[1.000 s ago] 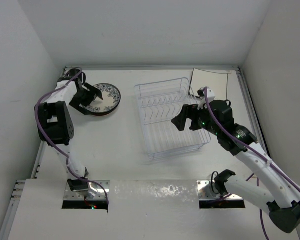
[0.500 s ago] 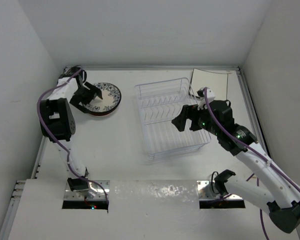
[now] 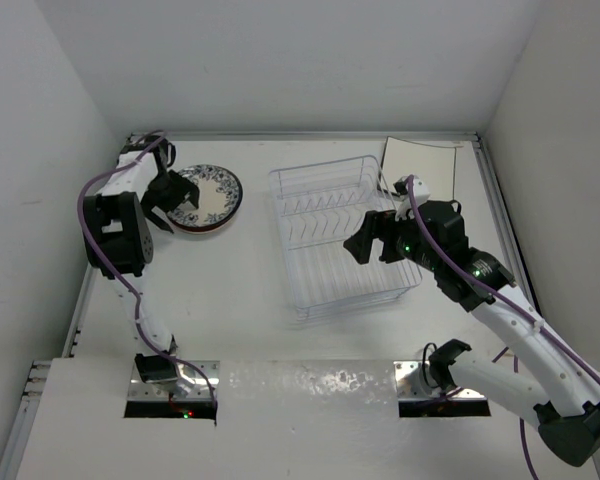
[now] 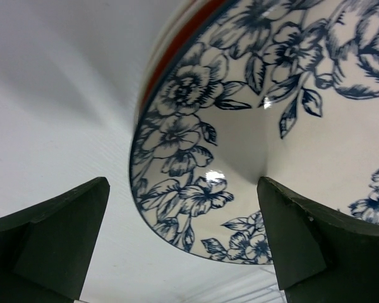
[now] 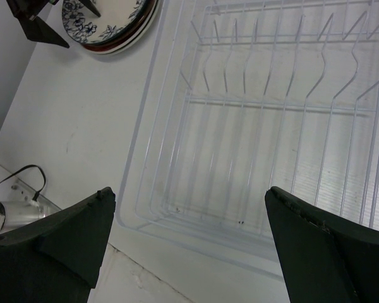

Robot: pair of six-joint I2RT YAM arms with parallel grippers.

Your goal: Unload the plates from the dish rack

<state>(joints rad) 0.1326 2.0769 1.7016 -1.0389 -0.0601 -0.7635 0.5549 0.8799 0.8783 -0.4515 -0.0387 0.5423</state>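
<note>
In the top view I see the rack [image 3: 325, 275] at the middle of the desk [image 3: 230, 300]. The floral plate [image 3: 210, 193] tops a stack at upper left, and a square plate [image 3: 422, 165] lies at upper right, just beside the rack's far corner. My left claw [image 3: 170, 203] is at the stack's left edge and my right claw [image 3: 370, 247] hangs over the rack's right side. In the left wrist view the left claw [image 4: 183, 183] is spread wide and grips nothing. The floral plate [image 4: 271, 126] fills the upper right, with a red rim under it. In the right wrist view the right claw [image 5: 189, 192] is also wide and holds nothing. It looks down into the rack [image 5: 139, 158], with the stack [image 5: 107, 25] at upper left.
</note>
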